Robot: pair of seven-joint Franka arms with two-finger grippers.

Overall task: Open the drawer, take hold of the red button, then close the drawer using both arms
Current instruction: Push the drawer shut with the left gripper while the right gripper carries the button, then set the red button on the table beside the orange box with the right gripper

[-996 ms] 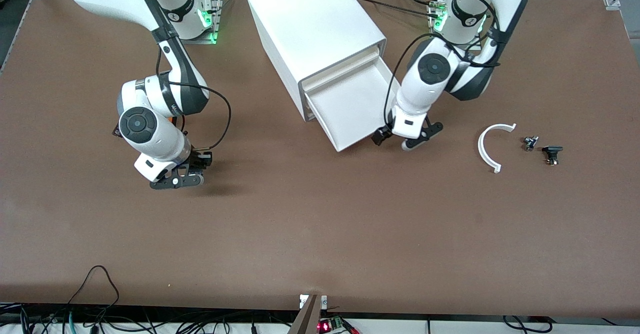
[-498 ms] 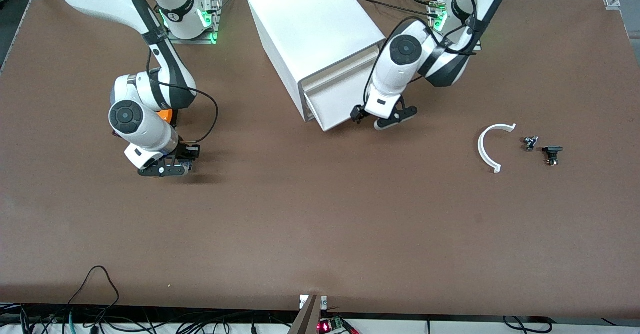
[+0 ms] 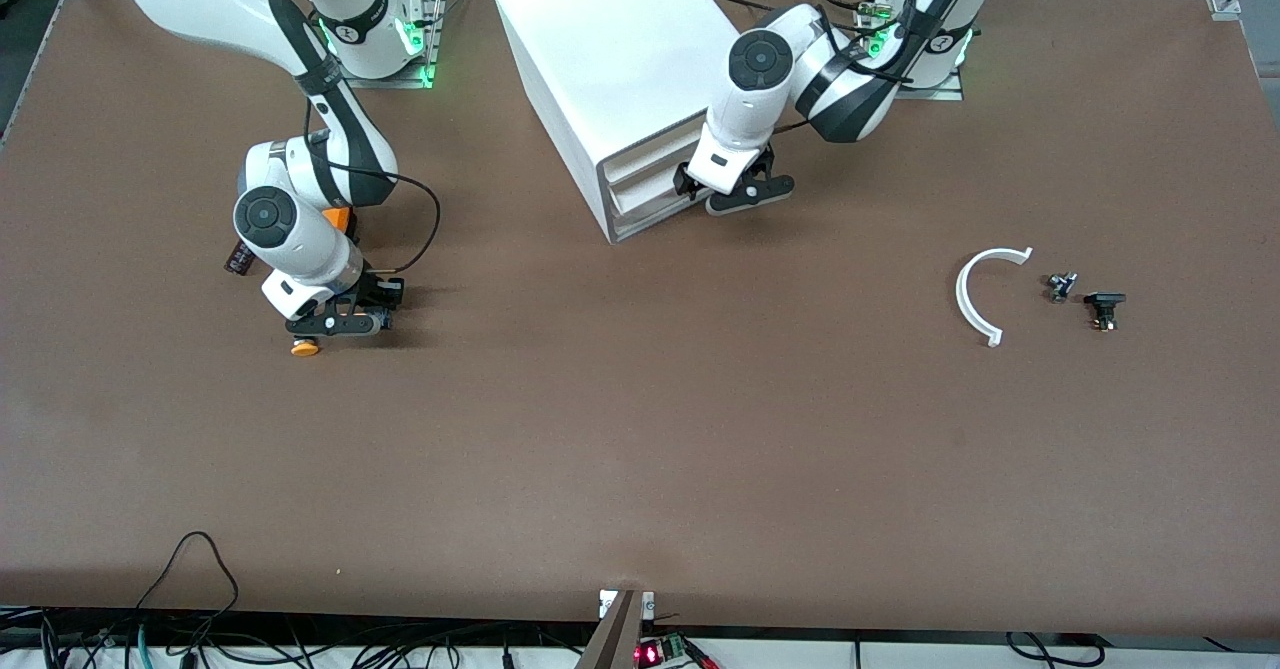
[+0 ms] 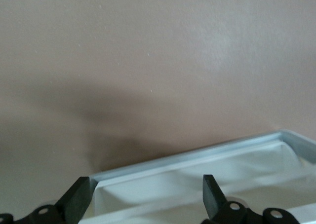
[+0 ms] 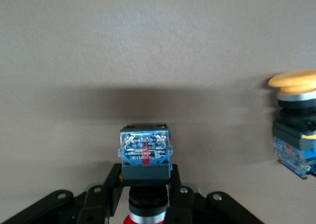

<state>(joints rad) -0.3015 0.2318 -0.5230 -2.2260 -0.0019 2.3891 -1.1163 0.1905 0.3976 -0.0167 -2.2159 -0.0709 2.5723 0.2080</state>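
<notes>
- Button [image 5: 145, 155] clamped in right end effector [image 3: 335, 323], low over bench [image 3: 640, 449] beside orange-capped button [image 3: 305, 348].
- Left end effector [image 3: 728, 189] spread apart at drawer [image 3: 648, 192] front.

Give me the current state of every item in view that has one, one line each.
drawer: almost shut, front lip nearly flush with the cabinet.
left pincer: open, at the drawer's front lip.
right pincer: shut on the button, low over the table.
yellow-capped button: lying on its side on the table beside the right pincer.
</notes>
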